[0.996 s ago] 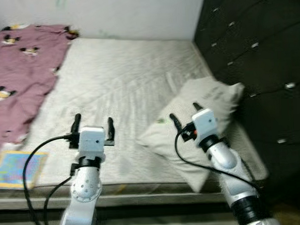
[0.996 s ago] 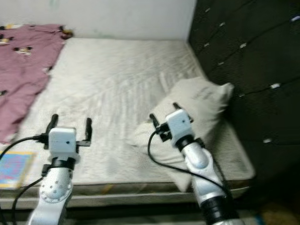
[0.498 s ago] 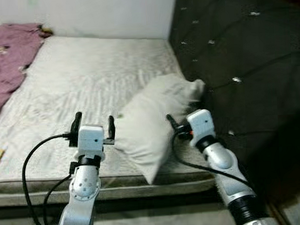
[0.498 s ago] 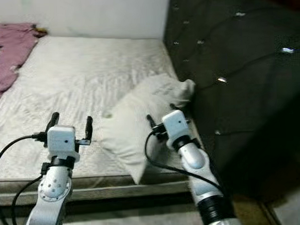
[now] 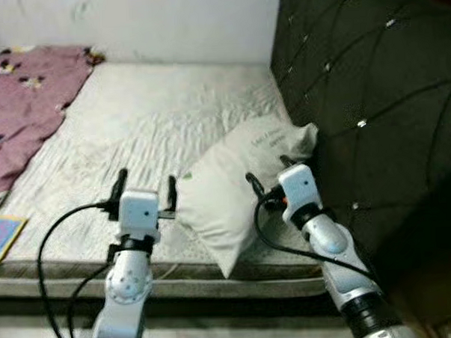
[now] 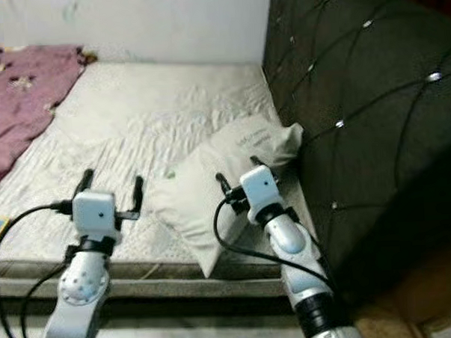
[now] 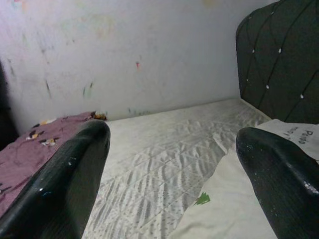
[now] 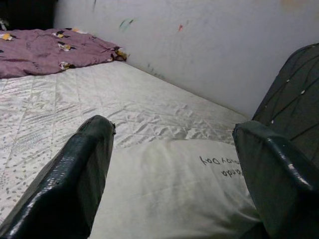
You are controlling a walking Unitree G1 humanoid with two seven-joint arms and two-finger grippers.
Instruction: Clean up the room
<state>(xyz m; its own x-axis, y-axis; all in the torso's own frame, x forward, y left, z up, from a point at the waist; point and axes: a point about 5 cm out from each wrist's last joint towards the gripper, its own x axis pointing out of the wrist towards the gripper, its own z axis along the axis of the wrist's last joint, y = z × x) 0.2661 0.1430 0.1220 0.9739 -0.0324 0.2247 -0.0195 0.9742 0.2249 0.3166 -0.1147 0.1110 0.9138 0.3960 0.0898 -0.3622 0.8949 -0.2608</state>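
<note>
Both tools spread — right tool (image 5: 269, 173) over pillow (image 5: 234, 183) | print partly readable

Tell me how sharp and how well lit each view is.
Eye views: mildly soft, mattress and pillow evenly lit, the dark headboard falling into shadow lower right with glints on its studs. Left wrist view: bed sharp, near fingers blurred. Right wrist view: pillow print readable, fingers out of focus, top left corner dark.
</note>
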